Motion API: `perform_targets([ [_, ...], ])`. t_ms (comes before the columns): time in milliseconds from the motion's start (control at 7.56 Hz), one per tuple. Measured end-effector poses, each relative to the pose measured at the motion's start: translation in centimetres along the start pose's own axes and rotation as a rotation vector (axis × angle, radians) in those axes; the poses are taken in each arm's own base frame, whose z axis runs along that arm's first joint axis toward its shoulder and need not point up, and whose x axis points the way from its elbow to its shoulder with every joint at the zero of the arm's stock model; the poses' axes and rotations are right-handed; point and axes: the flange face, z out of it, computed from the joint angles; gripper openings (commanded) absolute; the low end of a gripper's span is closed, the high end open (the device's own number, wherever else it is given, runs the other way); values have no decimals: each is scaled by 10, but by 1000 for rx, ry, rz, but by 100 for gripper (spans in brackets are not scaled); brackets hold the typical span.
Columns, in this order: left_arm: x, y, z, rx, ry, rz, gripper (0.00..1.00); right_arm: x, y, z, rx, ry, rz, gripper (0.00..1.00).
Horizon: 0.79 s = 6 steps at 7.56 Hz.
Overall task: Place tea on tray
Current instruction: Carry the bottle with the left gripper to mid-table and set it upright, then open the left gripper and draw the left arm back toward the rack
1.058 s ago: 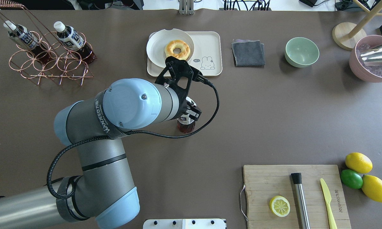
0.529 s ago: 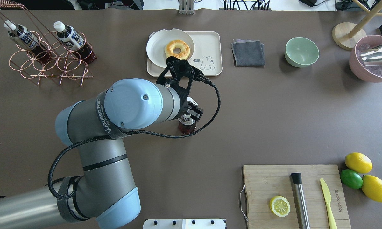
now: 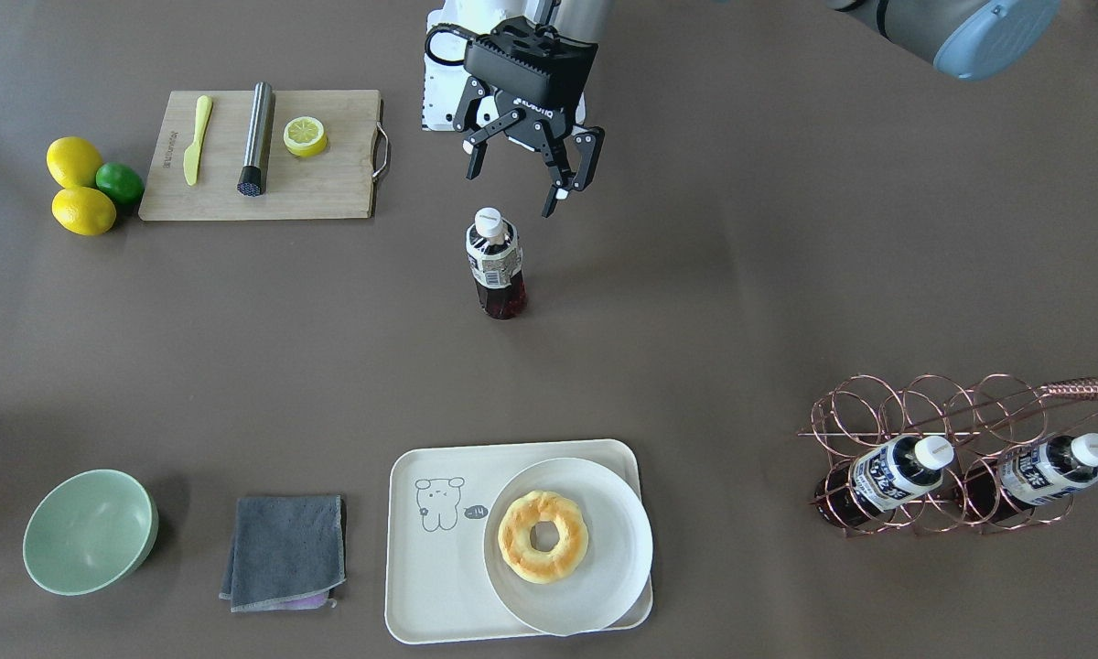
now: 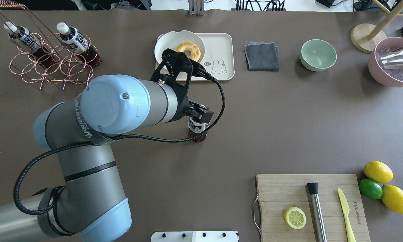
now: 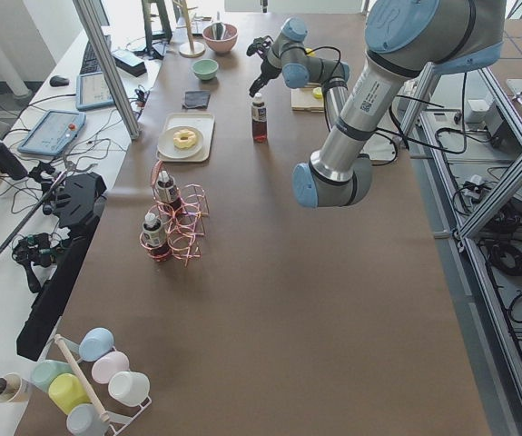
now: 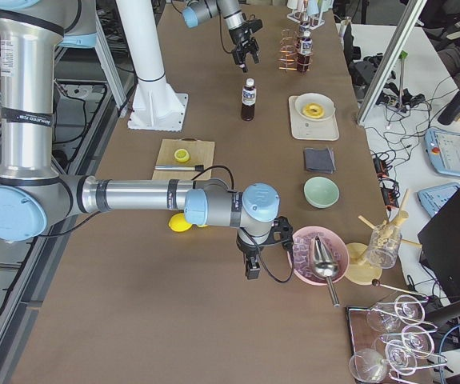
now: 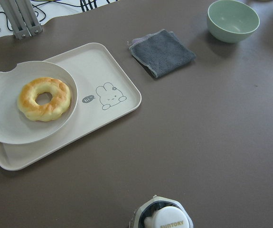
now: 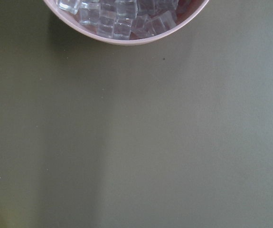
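The tea (image 3: 494, 265) is a small bottle of dark liquid with a white cap, standing upright on the bare table in the middle. It also shows in the overhead view (image 4: 198, 132) and, cap only, at the bottom of the left wrist view (image 7: 167, 221). My left gripper (image 3: 511, 190) is open and empty, above the bottle on the robot's side, not touching it. The cream tray (image 3: 439, 567) with the rabbit drawing lies farther out from the robot (image 4: 221, 47). My right gripper (image 6: 251, 268) hangs by the pink ice bowl; it is open.
A round white plate (image 3: 604, 586) with a doughnut (image 3: 543, 535) covers half the tray. A copper rack (image 3: 961, 412) holds two alike bottles. A grey cloth (image 3: 284, 549), green bowl (image 3: 90, 531), cutting board (image 3: 329, 192) and pink ice bowl (image 4: 389, 74) stand around.
My left arm has risen and drawn back. The gripper was down around the bottle's top and is now open above it. The bottle stays standing in place.
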Motion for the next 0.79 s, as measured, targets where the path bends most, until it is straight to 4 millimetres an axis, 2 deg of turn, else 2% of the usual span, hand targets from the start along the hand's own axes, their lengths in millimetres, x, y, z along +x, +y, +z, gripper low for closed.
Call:
perform_targets([
  [132,-29,2,-15,-8,5,-18,97,-1,-1,0,3,-12,0,100],
  [265,-79,-2,-31,-65,28,-66,97,-3,-1,-1,6,-20,-1,100],
  [529,-209,-18,-86,-176,84,-219,98,-8,-3,-4,18,-49,-5,100],
  [661,-268,-15,-113,-194,81,-276,98,-15,-6,-8,31,-81,-11,100],
  [794,-325,7,-130,-213,42,-296,98,-30,-12,-24,64,-93,-41,100],
])
